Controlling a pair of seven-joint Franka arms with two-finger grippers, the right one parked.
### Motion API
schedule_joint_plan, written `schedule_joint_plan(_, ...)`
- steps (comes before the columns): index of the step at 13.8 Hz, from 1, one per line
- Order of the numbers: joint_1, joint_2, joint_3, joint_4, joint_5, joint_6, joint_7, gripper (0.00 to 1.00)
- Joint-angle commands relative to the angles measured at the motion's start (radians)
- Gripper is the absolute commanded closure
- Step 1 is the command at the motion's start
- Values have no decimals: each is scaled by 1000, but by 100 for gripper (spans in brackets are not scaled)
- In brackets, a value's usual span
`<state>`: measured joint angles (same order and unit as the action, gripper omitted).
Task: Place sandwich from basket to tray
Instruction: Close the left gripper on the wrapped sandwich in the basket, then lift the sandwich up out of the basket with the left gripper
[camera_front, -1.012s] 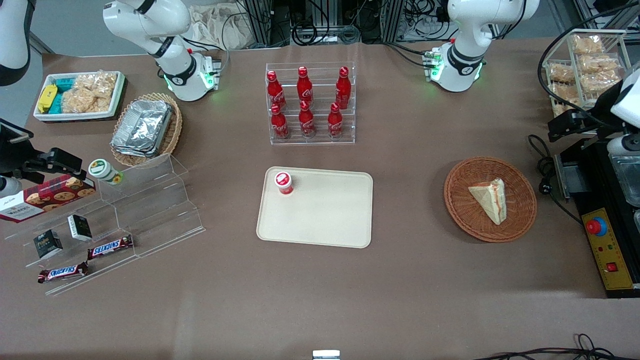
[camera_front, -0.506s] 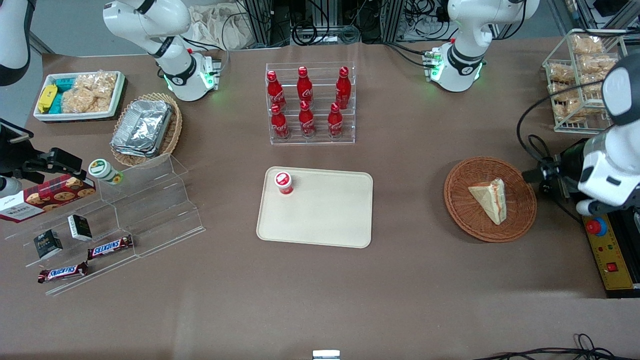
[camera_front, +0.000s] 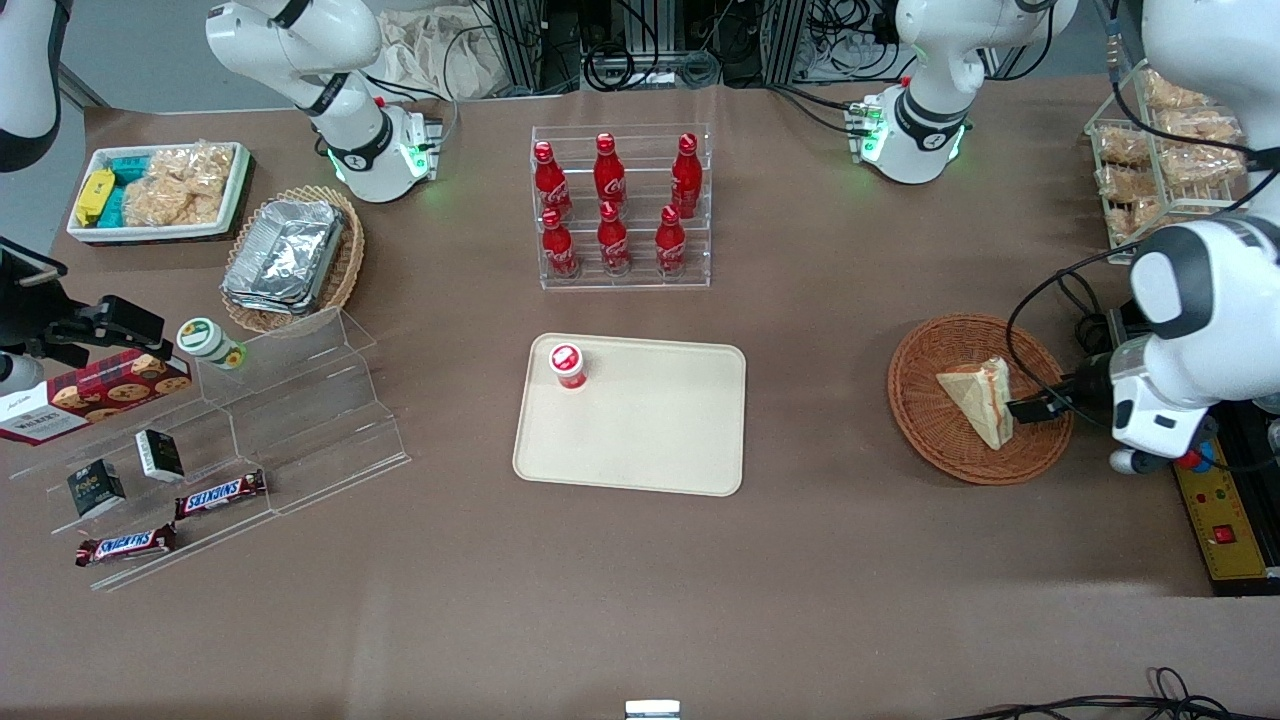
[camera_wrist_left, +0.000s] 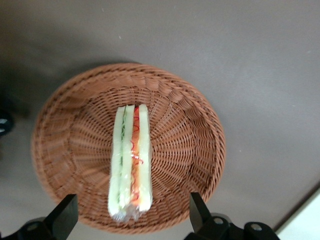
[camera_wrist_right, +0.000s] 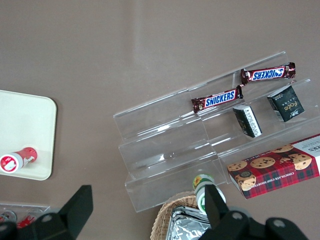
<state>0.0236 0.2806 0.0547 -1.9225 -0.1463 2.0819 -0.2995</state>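
Observation:
The sandwich (camera_front: 980, 400) is a pale bread wedge with red and green filling, lying in the round reddish-brown wicker basket (camera_front: 920, 420) toward the working arm's end of the table. My left gripper (camera_front: 1030, 408) hovers over the basket's rim beside the sandwich's cut edge. In the left wrist view the gripper (camera_wrist_left: 131, 214) is open, its black fingertips (camera_wrist_left: 197, 211) standing wide on either side of the sandwich (camera_wrist_left: 131, 160), above the basket (camera_wrist_left: 190, 135) and touching nothing. The beige tray (camera_front: 650, 440) lies at the table's middle.
A red-capped container (camera_front: 567, 365) stands on a tray corner. A clear rack of red bottles (camera_front: 620, 210) is farther from the camera than the tray. A control box (camera_front: 1215, 500) and a wire snack rack (camera_front: 1160, 150) flank the basket. Acrylic steps (camera_front: 290, 400) sit toward the parked arm's end.
My left arm has come down toward the basket, bringing the gripper over the rim next to the sandwich. The sandwich and tray have not moved.

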Motion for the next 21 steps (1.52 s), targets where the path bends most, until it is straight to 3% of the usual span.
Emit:
schedule_joint_plan(1, 2, -3, -1, -119, -41, 131, -20, 0)
schedule_joint_plan(8, -5, 38, -6, -259, -99, 348, -20, 1)
schedule_joint_plan(9, -7, 45, -6, -259, -99, 352, -20, 9)
schedule_joint_plan(13, -8, 34, -9, -254, -98, 339, -15, 61)
schedule_joint_plan(15, -10, 16, -10, -245, -88, 333, -10, 79)
schedule_joint_plan(18, -31, -67, -10, -156, -52, 201, -6, 79)
schedule_joint_plan(21, -48, -139, -15, 53, 28, -122, -15, 79)
